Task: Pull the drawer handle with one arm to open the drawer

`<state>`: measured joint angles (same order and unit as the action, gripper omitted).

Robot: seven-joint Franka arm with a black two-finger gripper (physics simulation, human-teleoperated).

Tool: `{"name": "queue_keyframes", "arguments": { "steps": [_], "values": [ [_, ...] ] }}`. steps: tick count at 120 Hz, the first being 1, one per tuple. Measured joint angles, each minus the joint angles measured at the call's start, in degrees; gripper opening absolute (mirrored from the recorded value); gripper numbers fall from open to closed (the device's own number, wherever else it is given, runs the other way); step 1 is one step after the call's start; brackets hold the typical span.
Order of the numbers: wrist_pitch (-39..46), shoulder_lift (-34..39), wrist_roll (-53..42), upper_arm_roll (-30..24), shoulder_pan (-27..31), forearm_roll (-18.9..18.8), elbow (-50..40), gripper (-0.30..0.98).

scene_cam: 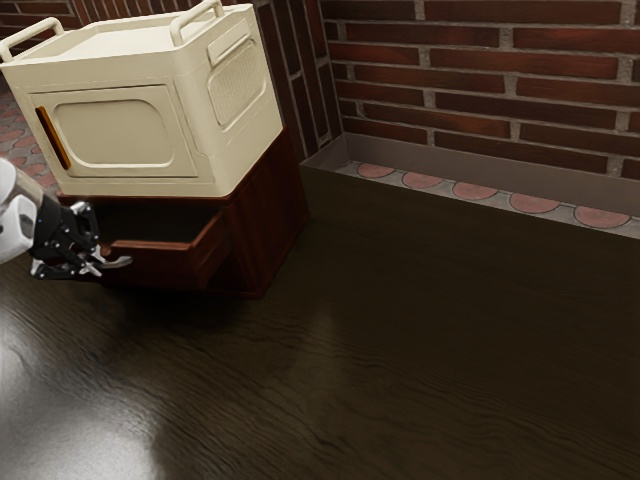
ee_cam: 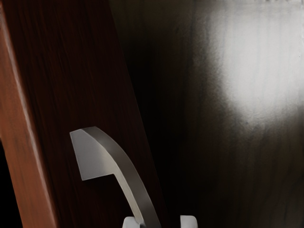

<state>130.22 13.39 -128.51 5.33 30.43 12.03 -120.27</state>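
The gripper straddles the handle, fingers parted, no pinch; any sideways drift could lose it, stalling the part-open drawer!

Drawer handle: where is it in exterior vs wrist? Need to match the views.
Exterior view: drawer handle is at the far left, just below mid-height, by the gripper.
Wrist view: handle curves from left of centre down to the bottom edge.
Shared landmark: the red-brown drawer front, which bears the handle.
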Motion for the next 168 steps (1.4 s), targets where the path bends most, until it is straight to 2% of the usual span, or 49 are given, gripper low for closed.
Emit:
{"name": "queue_keyframes", "arguments": {
  "steps": [45,80,92,120,126,132,138,149,160,168],
  "values": [
    [0.0,5.7,-0.6,0.5,-0.2,-0.4,-6.1,-0.06],
    [-0.2,7.1,-1.0,2.0,-1.4,-0.5,-7.5,-0.04],
    [-0.6,7.9,-1.0,2.0,-1.4,-0.8,-7.8,0.00],
    [-2.9,12.4,-0.5,2.4,-1.8,-1.3,-8.5,0.20],
    [-4.3,13.3,-0.2,2.5,-1.9,-2.5,-8.0,0.22],
    [-7.2,13.6,0.8,2.0,-3.5,-5.3,-5.2,0.25],
    [-12.7,12.3,2.7,0.2,-7.2,-9.1,1.6,0.30],
    [-25.7,2.1,8.8,-1.0,-18.5,-13.7,20.8,0.44],
    [-34.6,-2.2,15.9,-0.9,-21.9,-15.0,26.8,0.52],
    [-38.9,-3.3,20.5,-0.8,-22.1,-14.0,27.8,0.57]
  ]
}}
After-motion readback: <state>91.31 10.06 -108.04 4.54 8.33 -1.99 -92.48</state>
